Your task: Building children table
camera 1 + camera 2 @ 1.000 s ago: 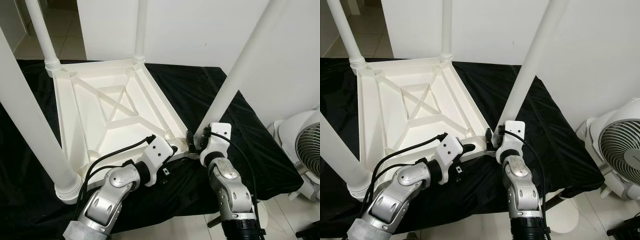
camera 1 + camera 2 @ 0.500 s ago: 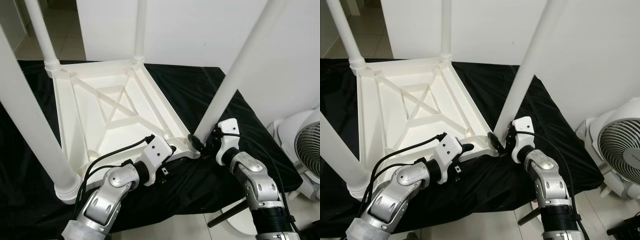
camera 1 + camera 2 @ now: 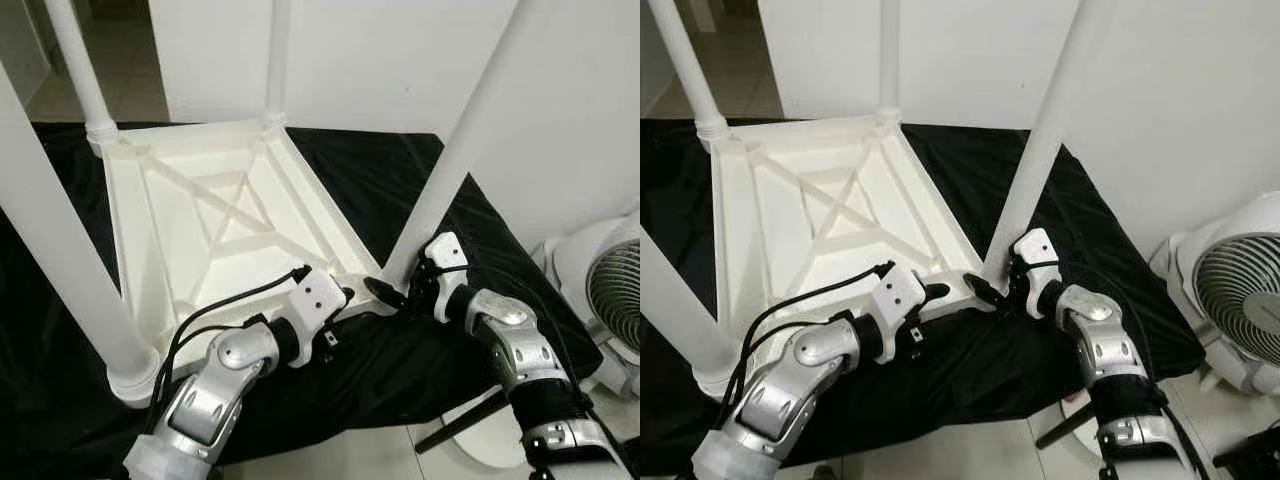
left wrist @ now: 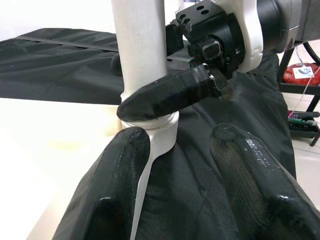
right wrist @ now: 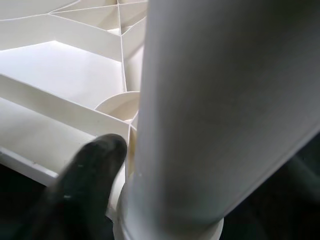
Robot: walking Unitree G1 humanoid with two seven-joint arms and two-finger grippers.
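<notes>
The white children's table (image 3: 200, 230) lies upside down on a black cloth (image 3: 400, 180), its legs pointing up. At the near right corner stands the slanted white leg (image 3: 450, 170). My right gripper (image 3: 388, 287) reaches in from the right and is shut on the base of that leg. In the left wrist view one of its fingers (image 4: 170, 95) lies across the leg's collar. My left gripper (image 3: 350, 297) rests at the same corner of the table, open. Its fingers (image 4: 110, 190) straddle the table's edge and the cloth just below the leg (image 4: 140, 50).
Three more legs stand up: near left (image 3: 60, 250), far left (image 3: 80, 60), far middle (image 3: 278, 60). A white fan (image 3: 1240, 300) stands on the floor to the right. A dark pole (image 3: 460, 425) slants under the cloth's front edge. A white wall rises behind.
My right arm has swung out to the right and its gripper has come round the leg's base from that side. The left gripper stays at the corner.
</notes>
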